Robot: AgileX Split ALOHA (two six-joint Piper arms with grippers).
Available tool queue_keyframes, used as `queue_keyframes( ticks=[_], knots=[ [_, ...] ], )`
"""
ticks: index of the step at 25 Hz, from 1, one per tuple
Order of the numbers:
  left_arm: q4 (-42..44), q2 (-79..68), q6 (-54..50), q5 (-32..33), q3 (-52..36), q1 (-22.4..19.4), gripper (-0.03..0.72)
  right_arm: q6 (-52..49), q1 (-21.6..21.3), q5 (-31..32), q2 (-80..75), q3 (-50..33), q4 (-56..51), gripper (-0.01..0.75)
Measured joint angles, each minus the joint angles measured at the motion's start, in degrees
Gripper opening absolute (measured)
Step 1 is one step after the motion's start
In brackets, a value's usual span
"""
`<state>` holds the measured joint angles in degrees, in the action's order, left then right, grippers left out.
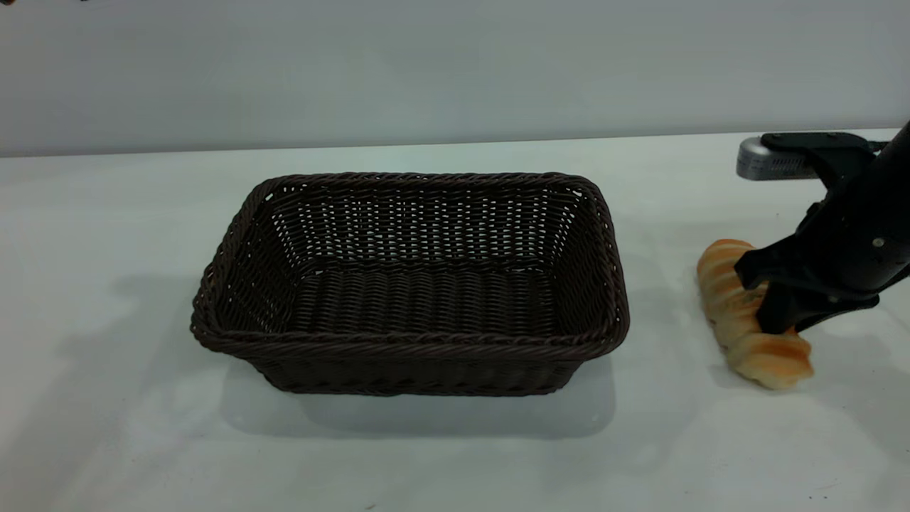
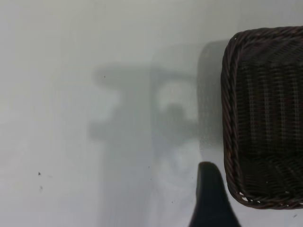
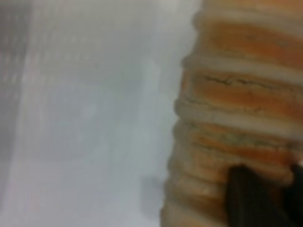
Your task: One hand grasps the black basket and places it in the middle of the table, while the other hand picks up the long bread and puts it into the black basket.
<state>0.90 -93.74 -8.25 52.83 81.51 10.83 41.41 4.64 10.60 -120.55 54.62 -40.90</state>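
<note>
The black basket (image 1: 409, 284) stands empty in the middle of the table (image 1: 106, 427). The long bread (image 1: 771, 355) lies on the table to the right of it. My right gripper (image 1: 768, 302) reaches down from the right, and its fingers clamp across the middle of the bread. In the right wrist view a black fingertip (image 3: 251, 194) presses on the ridged bread (image 3: 236, 104). My left gripper is out of the exterior view. In its wrist view one black finger (image 2: 210, 194) hovers over the table beside a corner of the basket (image 2: 265, 118), touching nothing.
The right arm's wrist camera (image 1: 775, 160) sticks out above the bread. A pale wall (image 1: 455, 64) runs along the table's far edge. White tabletop lies to the left and in front of the basket.
</note>
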Motion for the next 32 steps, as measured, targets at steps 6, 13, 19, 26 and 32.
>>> queue_keyframes(
  ticks=[6, 13, 19, 26, 32],
  knots=[
    [0.00, 0.00, -0.06, 1.08, 0.00, 0.00, 0.532, 0.22, 0.08, 5.78, 13.67, 1.94, 0.90, 0.041],
    [0.00, 0.00, 0.06, 1.23, 0.00, 0.00, 0.532, 0.27, 12.20, 16.61, 14.83, 12.92, -2.69, 0.046],
    [1.14, 0.49, 0.87, 2.73, 0.00, 0.00, 0.532, -0.03, 20.11, 16.03, 9.18, 17.57, -5.60, 0.181],
    [6.10, 8.17, 0.74, 5.79, 0.00, 0.00, 0.532, -3.56, 13.59, 22.75, 13.66, 17.68, -1.34, 0.439],
    [11.76, 16.76, -1.55, 11.77, -2.37, 0.00, 0.532, -20.65, 7.51, 36.34, 24.58, 17.73, 23.21, 0.415]
  ],
)
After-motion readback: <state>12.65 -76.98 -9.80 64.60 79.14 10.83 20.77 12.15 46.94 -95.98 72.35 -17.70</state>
